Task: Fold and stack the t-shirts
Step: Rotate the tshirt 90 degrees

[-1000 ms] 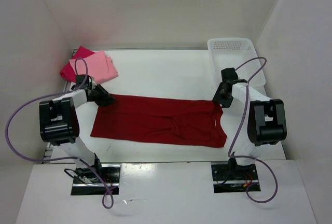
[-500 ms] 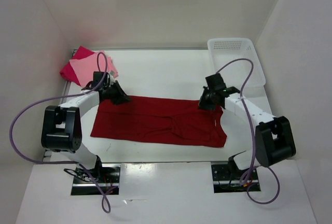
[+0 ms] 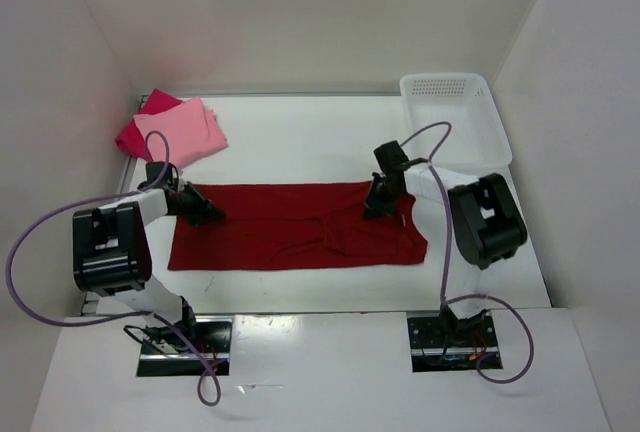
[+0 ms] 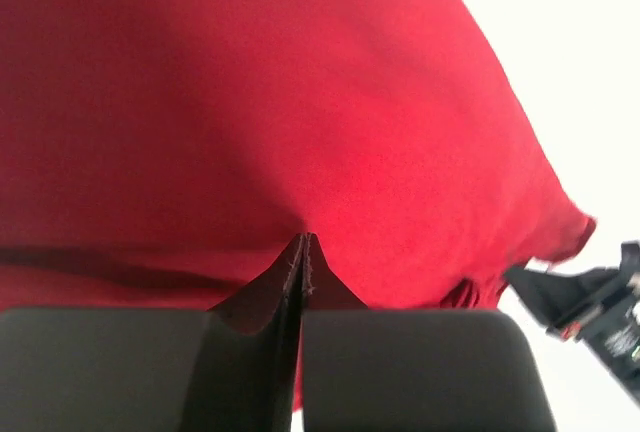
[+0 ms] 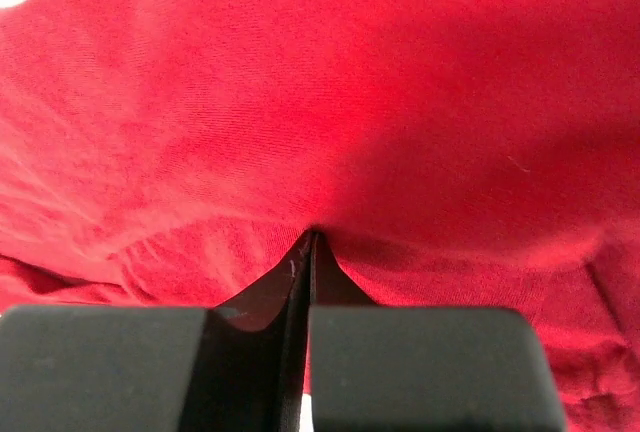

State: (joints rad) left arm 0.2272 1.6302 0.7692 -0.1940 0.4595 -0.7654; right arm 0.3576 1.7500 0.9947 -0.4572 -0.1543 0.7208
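**Top view.** Both grippers have come in from the far edge of the dark red shirt onto its body since the earlier frames. The left gripper sits near the cloth's left end and the right gripper right of its centre. The shirt's outline is now tidier, and its right end has drawn in. It lies flat across the middle of the table. The pale pink shirt rests on the crimson-pink shirt at upper left, well apart from it. The basket stands at upper right.

**Left wrist view.** The left gripper has its fingers pressed together. Their empty tips press on the dark red shirt.

**Right wrist view.** The right gripper is likewise closed and empty, its tips pressing on the dark red shirt. The cloth is wrinkled towards the lower left of the frame.

**Handling assessment.** The garment is judged light, limp and non-fragile. It will sag and drag between two holds, and a thin pinch may slip. Hold is best taken at matching points along one edge or fold line and lifted evenly.
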